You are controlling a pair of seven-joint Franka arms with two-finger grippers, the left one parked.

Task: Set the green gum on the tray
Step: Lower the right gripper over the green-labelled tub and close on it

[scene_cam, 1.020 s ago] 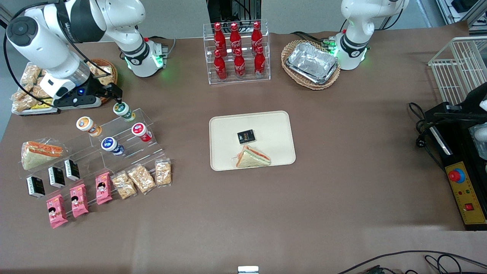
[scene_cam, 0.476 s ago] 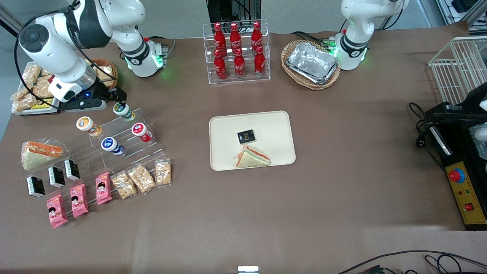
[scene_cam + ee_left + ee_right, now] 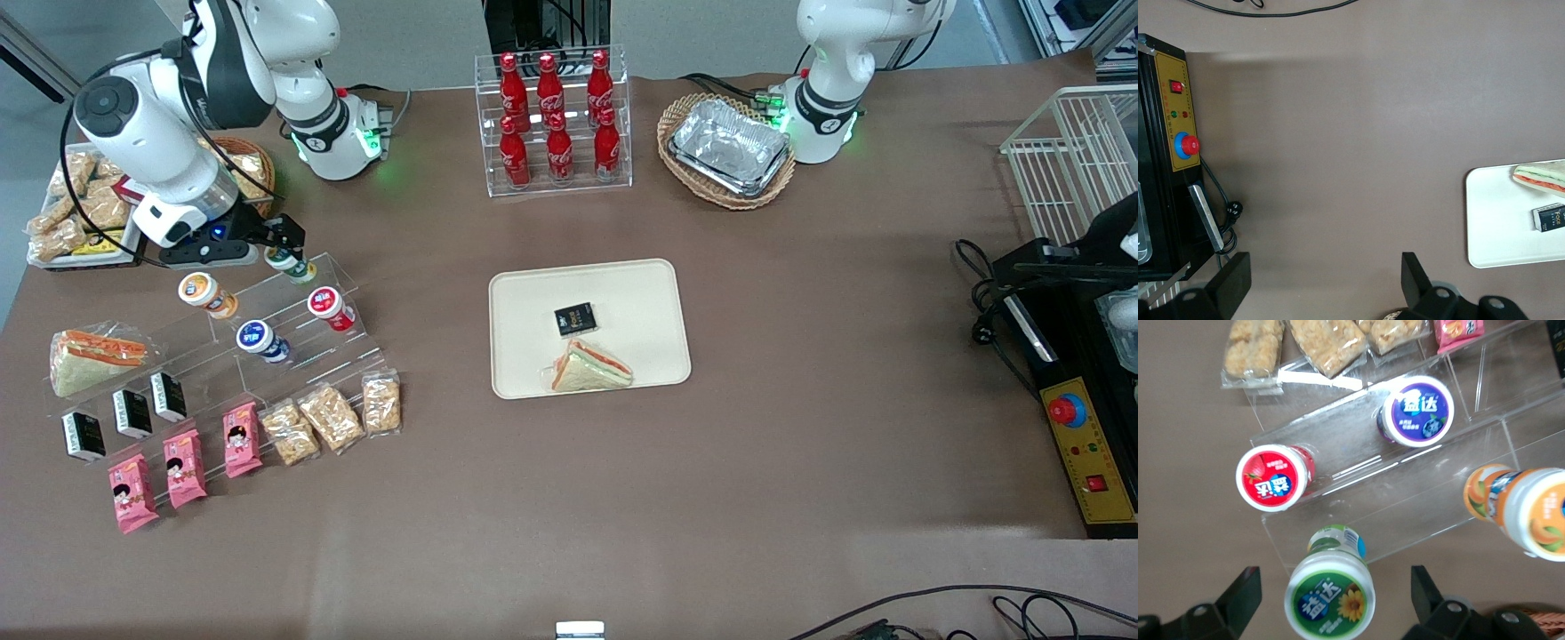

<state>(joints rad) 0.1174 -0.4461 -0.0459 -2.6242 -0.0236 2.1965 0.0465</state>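
Note:
The green gum [image 3: 290,264] stands on the top step of a clear acrylic riser, partly covered by the gripper in the front view. In the right wrist view its green-rimmed lid [image 3: 1329,599] lies between my two fingers with clear gaps on both sides. My right gripper [image 3: 284,242] is open, still above the green gum and apart from it; it also shows in the right wrist view [image 3: 1331,600]. The cream tray [image 3: 524,356] lies mid-table, holding a sandwich [image 3: 589,366] and a small black packet [image 3: 575,319].
On the riser [image 3: 293,307] stand an orange-lidded canister [image 3: 203,292], a red one [image 3: 329,306] and a blue one [image 3: 258,339]. Nearer the front camera lie snack packs, black boxes and pink packets. Cola bottles [image 3: 551,116] and a foil-tray basket [image 3: 727,149] stand farther off.
My right gripper has moved down and toward the tray, from beside the green gum's lid to above it. The gum has not moved.

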